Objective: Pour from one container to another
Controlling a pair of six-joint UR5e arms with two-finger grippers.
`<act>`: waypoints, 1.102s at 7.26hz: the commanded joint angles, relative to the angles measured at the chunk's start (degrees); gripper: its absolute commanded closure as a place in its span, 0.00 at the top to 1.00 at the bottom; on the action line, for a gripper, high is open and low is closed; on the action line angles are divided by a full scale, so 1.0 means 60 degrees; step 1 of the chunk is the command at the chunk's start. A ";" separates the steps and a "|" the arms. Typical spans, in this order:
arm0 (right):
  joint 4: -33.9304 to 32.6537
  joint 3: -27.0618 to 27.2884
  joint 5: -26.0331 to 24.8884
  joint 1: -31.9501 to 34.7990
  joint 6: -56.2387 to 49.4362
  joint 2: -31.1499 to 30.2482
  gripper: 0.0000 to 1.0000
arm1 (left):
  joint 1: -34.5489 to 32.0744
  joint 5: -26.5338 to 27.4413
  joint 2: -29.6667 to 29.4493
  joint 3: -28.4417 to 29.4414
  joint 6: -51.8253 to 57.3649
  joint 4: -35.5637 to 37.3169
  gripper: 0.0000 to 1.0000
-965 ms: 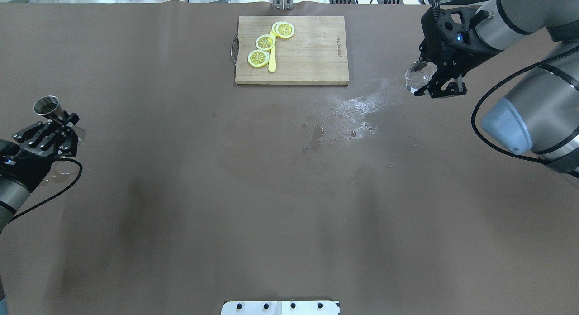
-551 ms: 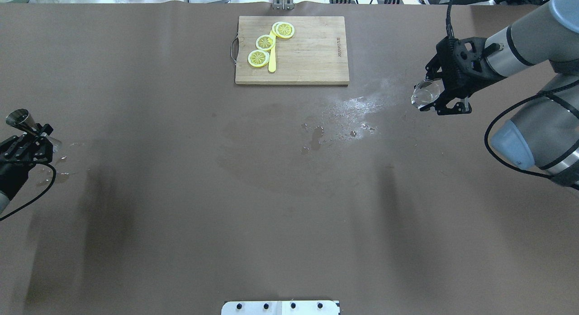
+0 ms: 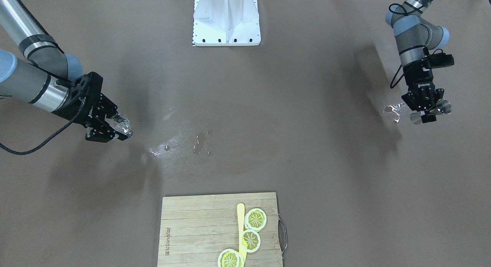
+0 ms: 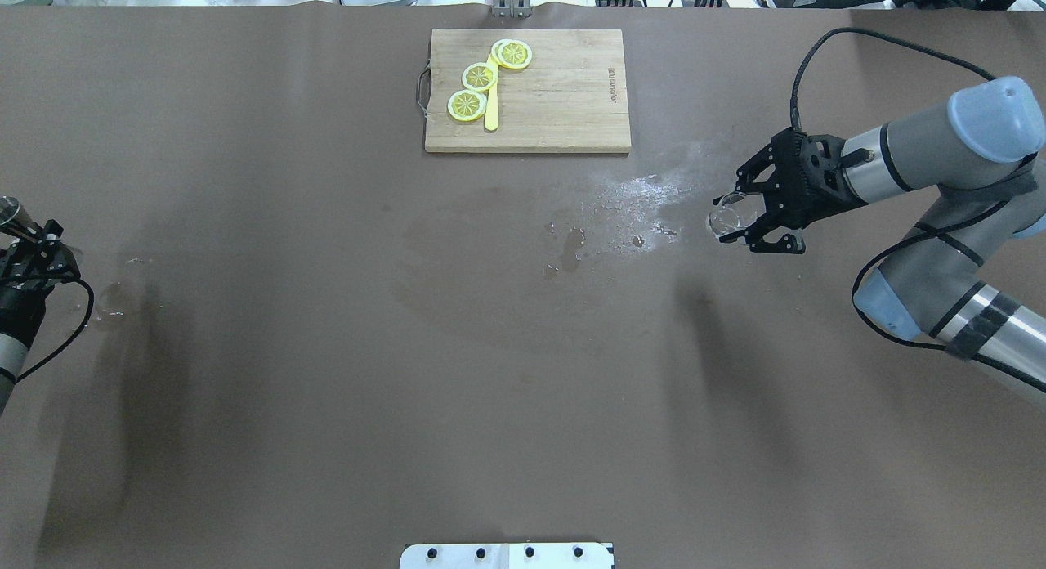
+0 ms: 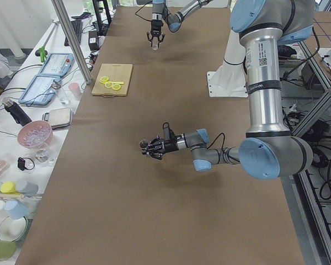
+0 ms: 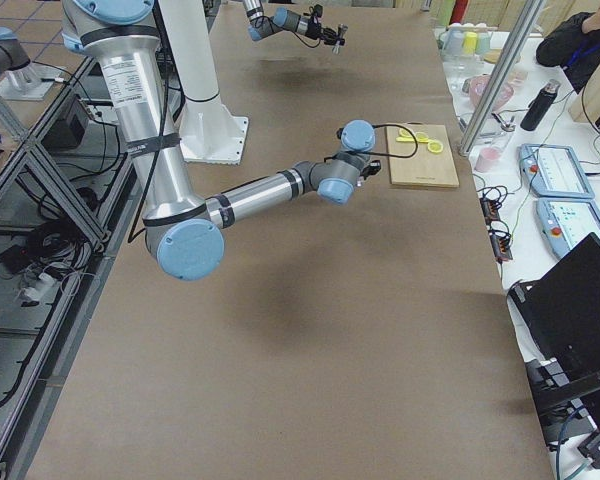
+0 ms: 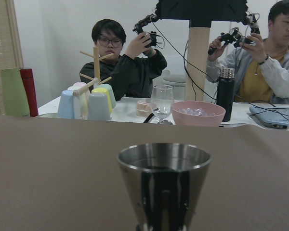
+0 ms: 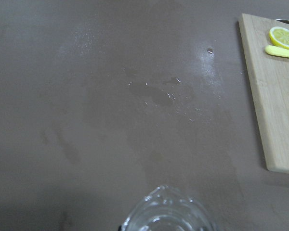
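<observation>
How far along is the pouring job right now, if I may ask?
Done: both vessels are picked up. In hand: the right claw grips the glass cup and the left claw grips the steel measuring cup, at opposite ends of the table. Left: setting both vessels down on the table. Wet patches mark the table between them.

**Both arms spread wide, both grips closed**

My left arm (image 3: 413, 33) hangs far out to its own side. Its wrist is bent so that the left gripper (image 3: 427, 114) points level and away from the base, and I see its fingers clamped on the jigger (image 3: 443, 106). My right arm (image 4: 927, 152) is folded at the elbow, with the forearm reaching inward toward the middle. The right gripper (image 4: 733, 222) points the same way, its fingers closed on the beaker (image 4: 723, 220).
</observation>
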 commanded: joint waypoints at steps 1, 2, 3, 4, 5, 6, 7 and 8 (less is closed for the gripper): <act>0.0303 -0.0063 -0.0168 -0.0572 0.0339 -0.0030 0.00 | 0.0046 0.0920 -0.0097 0.0049 -0.1511 0.1699 0.00; 0.0245 -0.0063 -0.0357 -0.0894 0.0339 -0.0030 0.00 | 0.0090 0.1186 -0.0243 0.0079 -0.2111 0.2561 0.00; 0.0244 -0.0063 -0.0620 -0.1158 0.0324 -0.0059 0.00 | 0.0192 0.1406 -0.0505 0.0108 -0.2305 0.3237 0.00; 0.0258 -0.0092 -0.0651 -0.1291 0.0310 -0.0059 0.00 | 0.0207 0.1437 -0.1204 0.0500 -0.2307 0.3316 0.00; 0.0273 -0.0136 -0.0797 -0.1452 0.0310 -0.0088 0.00 | 0.0207 0.1438 -0.1356 0.0606 -0.2307 0.3317 0.00; 0.0273 -0.0151 -0.0813 -0.1540 0.0310 -0.0118 0.00 | 0.0207 0.1423 -0.1445 0.0607 -0.2322 0.3302 0.00; 0.0273 -0.0151 -0.0813 -0.1585 0.0310 -0.0147 0.00 | 0.0207 0.1423 -0.1605 0.0810 -0.2394 0.3317 0.00; 0.0273 -0.0064 -0.0784 -0.1585 0.0339 -0.0234 0.00 | 0.0222 0.1423 -0.1708 0.0870 -0.2395 0.3317 0.06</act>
